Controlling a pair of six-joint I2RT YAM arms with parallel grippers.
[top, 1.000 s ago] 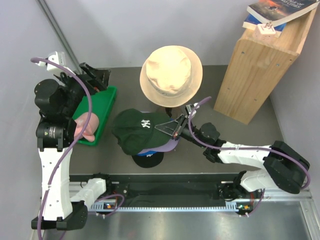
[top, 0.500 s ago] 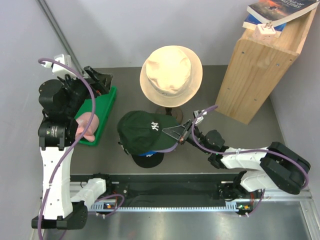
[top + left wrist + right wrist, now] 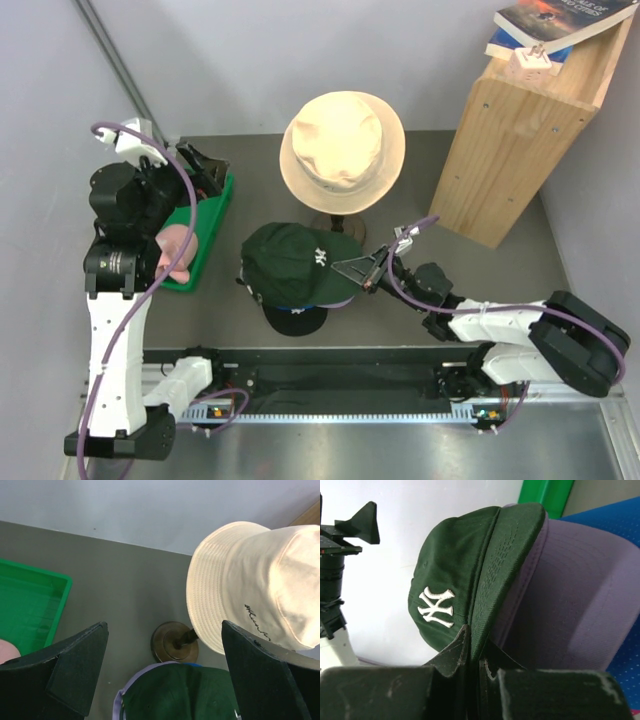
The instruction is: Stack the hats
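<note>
Right gripper (image 3: 361, 272) pinches the brim of the dark green cap (image 3: 292, 262), which sits atop the lavender cap (image 3: 555, 595); best to centre the crown and align brims before letting go.

We find the top view looking down from overhead, the left wrist view facing the cream bucket hat (image 3: 260, 585) at a distance, the right wrist view tight against the dark green cap (image 3: 460, 570), common to all three
</note>
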